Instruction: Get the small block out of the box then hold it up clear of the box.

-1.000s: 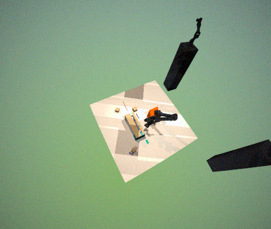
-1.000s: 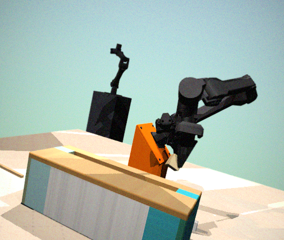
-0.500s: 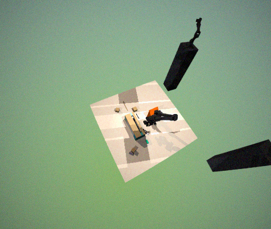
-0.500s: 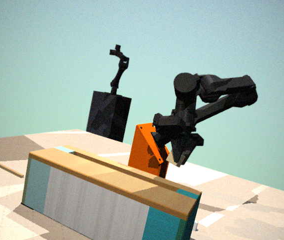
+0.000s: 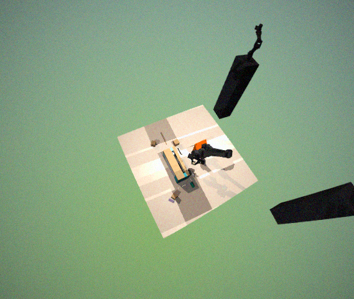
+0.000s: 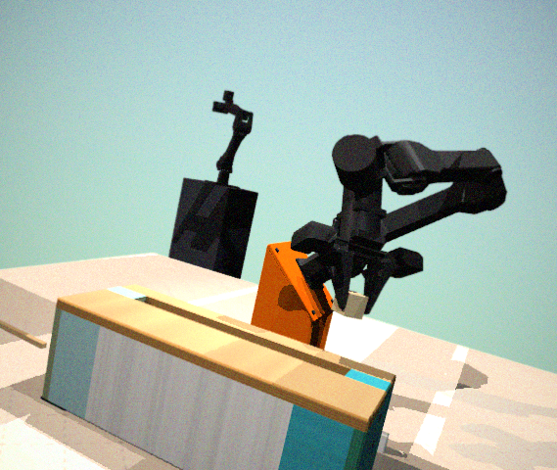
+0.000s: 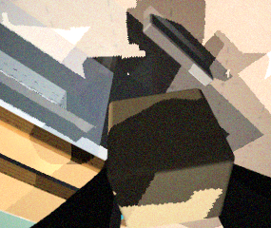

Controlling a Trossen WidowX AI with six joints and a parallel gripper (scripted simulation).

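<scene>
My gripper [image 5: 194, 161] [image 6: 354, 307] [image 7: 170, 187] points down and is shut on a small tan block. The block [image 6: 356, 305] [image 7: 170, 138] sits between the fingertips, raised above the table; part of it is in shadow in the wrist view. The box [image 5: 174, 163] [image 6: 192, 344] [image 7: 11, 133] stands upright, with a wooden top, a long slot and teal end parts. In the top view, the gripper is on the arm's side of the box, with a gap between them. The wrist view shows the box's grey interior at upper left. The block is too small to make out in the top view.
An orange bracket [image 5: 200, 144] [image 6: 278, 293] stands by the arm's base. A thin wooden stick [image 5: 163, 138] [image 6: 5, 326], several small wooden blocks [image 5: 175, 142], a purple piece [image 5: 171, 200] and a green piece [image 5: 191, 184] lie around the box. A grey bar [image 7: 173, 52] lies nearby.
</scene>
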